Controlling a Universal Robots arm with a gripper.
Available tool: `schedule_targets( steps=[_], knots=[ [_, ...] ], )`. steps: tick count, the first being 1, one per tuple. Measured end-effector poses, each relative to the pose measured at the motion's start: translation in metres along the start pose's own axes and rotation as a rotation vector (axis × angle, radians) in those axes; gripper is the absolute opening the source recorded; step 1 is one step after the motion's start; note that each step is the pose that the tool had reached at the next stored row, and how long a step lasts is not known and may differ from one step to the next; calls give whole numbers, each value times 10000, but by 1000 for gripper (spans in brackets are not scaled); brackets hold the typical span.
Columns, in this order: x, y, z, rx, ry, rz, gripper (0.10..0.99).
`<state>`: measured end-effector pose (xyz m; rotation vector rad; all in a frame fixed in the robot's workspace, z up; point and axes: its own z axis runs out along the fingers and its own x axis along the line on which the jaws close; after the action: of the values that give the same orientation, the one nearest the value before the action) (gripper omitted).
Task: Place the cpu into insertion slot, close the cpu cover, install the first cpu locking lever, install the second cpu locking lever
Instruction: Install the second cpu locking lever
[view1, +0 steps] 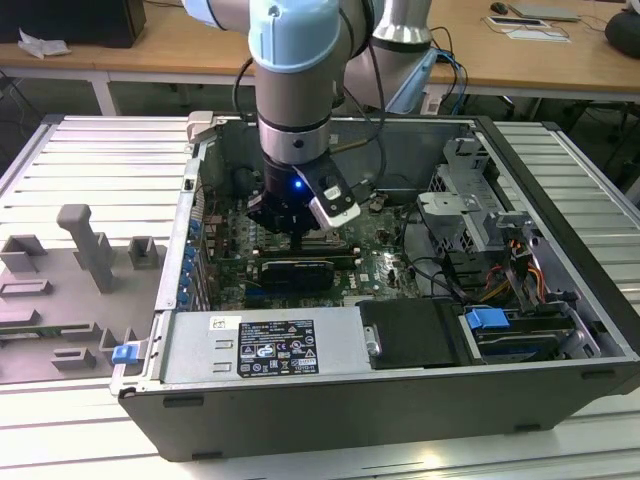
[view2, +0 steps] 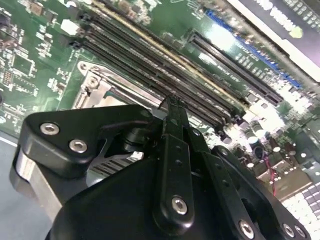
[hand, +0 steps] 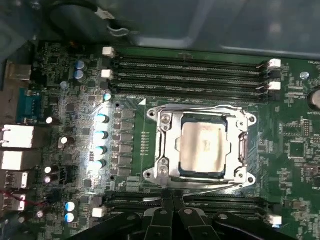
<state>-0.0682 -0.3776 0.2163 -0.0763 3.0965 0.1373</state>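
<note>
In the first wrist view the cpu (hand: 202, 145) lies flat in the insertion slot (hand: 241, 150), its pale metal top showing through the window of the cpu cover (hand: 167, 147), which lies down over it. One thin wire locking lever (hand: 200, 107) runs along the socket's far edge and a second lever (hand: 210, 186) along the edge nearest my fingers. My gripper (hand: 172, 199) is shut, fingertips together just beside that nearer lever, above the memory slots. The second wrist view has the shut gripper (view2: 172, 106) over the memory slots, with the socket's corner (view2: 92, 92) beside it. In the exterior view the gripper (view1: 300, 235) is low inside the computer case.
Long black memory slots (hand: 190, 75) flank the socket on both sides. Capacitors (hand: 101, 135) and rear ports (hand: 17, 137) line the motherboard's edge. The open case (view1: 560, 200) holds a power supply (view1: 270, 345), drive bays (view1: 470, 215) and cables. A grey fixture (view1: 90, 250) sits at the exterior view's left.
</note>
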Motion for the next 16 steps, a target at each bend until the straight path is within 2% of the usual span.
schedule_targets(
  steps=[1,3,4,7,11,16],
  knots=[
    [9,-11,1,-88,-4,-1,110],
    [27,-23,10,-350,-17,9,110],
    [36,-29,16,-432,-22,11,110],
    [85,-69,56,-606,-32,10,110],
    [116,-74,90,-837,-48,16,110],
    [127,-77,125,-1031,-60,25,110]
  ],
)
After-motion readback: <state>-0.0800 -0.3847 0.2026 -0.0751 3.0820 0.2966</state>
